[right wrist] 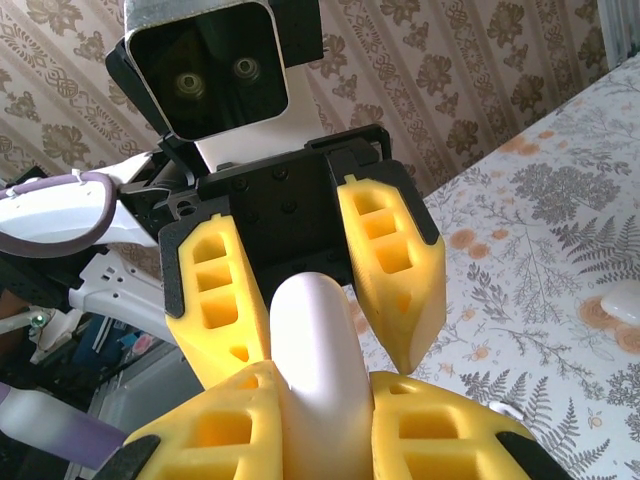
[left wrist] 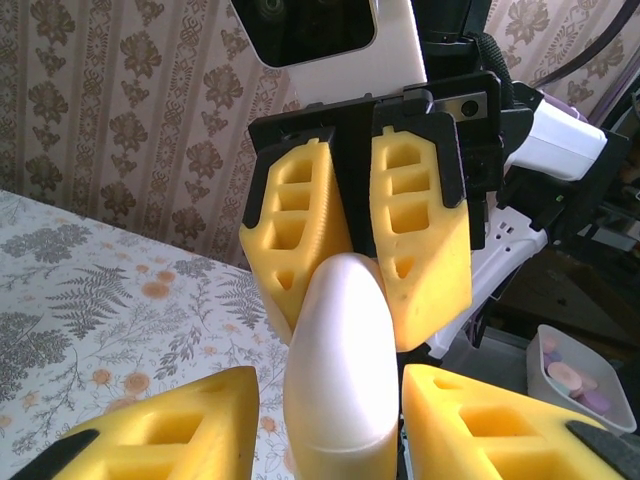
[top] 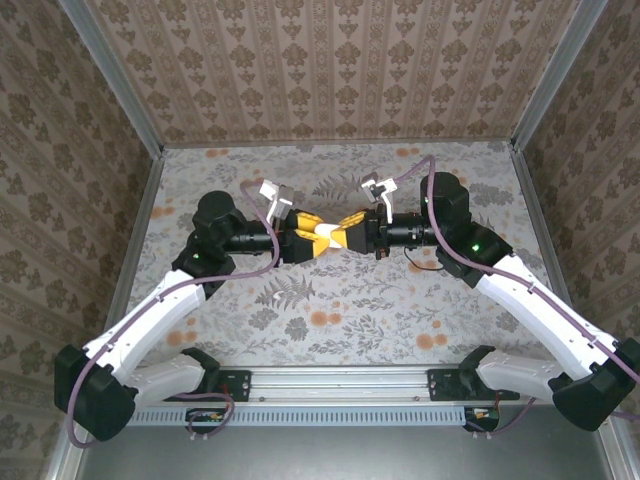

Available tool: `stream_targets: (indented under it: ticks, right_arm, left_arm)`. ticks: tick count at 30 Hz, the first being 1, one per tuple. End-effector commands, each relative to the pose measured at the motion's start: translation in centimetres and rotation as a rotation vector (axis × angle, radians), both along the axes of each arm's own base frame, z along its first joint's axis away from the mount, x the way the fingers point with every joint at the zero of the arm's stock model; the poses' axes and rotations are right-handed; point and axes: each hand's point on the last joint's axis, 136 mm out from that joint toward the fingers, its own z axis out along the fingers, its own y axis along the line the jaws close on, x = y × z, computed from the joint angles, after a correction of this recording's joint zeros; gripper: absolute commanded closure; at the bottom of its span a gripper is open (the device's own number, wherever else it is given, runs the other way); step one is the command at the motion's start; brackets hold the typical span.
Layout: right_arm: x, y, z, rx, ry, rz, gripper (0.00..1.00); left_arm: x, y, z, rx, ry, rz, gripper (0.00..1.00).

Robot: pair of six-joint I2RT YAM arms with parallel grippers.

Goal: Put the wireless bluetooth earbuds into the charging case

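Charging case [top: 322,237]: white, pebble-shaped, lid closed, held in the air above the middle of the table [top: 330,320], pinched at one end. No seam or opening can be made out on it.

Left gripper [top: 308,240] reaches in from the left. Its yellow fingers are still part open around one end of the case. Right gripper [top: 343,238] comes from the opposite side, closed on the other end. From the top view the two sets of fingers nearly meet and hide most of the case.

Left wrist view: charging case [left wrist: 340,380] rises between the left gripper [left wrist: 335,440]'s own fingers, and the right gripper [left wrist: 350,310] pinches its far tip. Past the table edge sits a white tub [left wrist: 575,385] of pastel discs.

Right wrist view: charging case [right wrist: 315,350] is wedged tight between the right gripper [right wrist: 320,440]'s fingers, with the left gripper [right wrist: 320,345] bracketing its upper end. On the fern-print cloth lie a pale rounded piece [right wrist: 622,300] at the frame edge and a small white bit [right wrist: 505,408] nearer the fingers. Both are too blurred to say whether either is an earbud.
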Motion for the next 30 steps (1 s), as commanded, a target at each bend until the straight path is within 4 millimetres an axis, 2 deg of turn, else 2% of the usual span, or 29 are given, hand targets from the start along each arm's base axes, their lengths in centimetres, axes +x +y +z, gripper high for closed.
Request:
stream_targets:
  ticks: [1,4,9,20,22,27,28,30]
  right_arm:
    - [-0.4,-0.2,2.5,0.045,-0.064,-0.007,0.9]
    - [-0.4,-0.2,2.7,0.049,-0.067,-0.009,0.9]
    - [-0.4,-0.3,2.6,0.048,-0.067,-0.015,0.9]
    - [-0.1,-0.4,2.7,0.047,-0.076,-0.036,0.9]
    - [-0.1,-0.4,2.7,0.047,-0.072,-0.03,0.9]
    - [-0.2,-0.3,2.4,0.043,-0.055,-0.024,0.88]
    - [0.0,-0.3,2.2,0.039,-0.051,-0.031,0.85]
    - [0.7,-0.5,1.8,0.017,-0.037,-0.074,0.77]
  left_arm:
    - [-0.2,0.4,0.8,-0.028,-0.022,0.006,0.59]
    - [-0.2,0.3,0.8,-0.028,-0.011,-0.003,0.59]
    - [-0.3,0.2,0.9,-0.031,-0.004,-0.022,0.67]
    - [-0.4,-0.1,0.5,-0.019,0.02,-0.044,0.64]
    - [-0.5,-0.1,0.5,-0.02,0.019,-0.047,0.69]
    - [-0.6,-0.1,0.7,-0.022,0.009,-0.056,0.94]
    - [-0.6,-0.1,0.8,-0.022,0.005,-0.055,0.99]
    - [-0.7,0.0,0.7,-0.017,-0.009,-0.057,1.0]
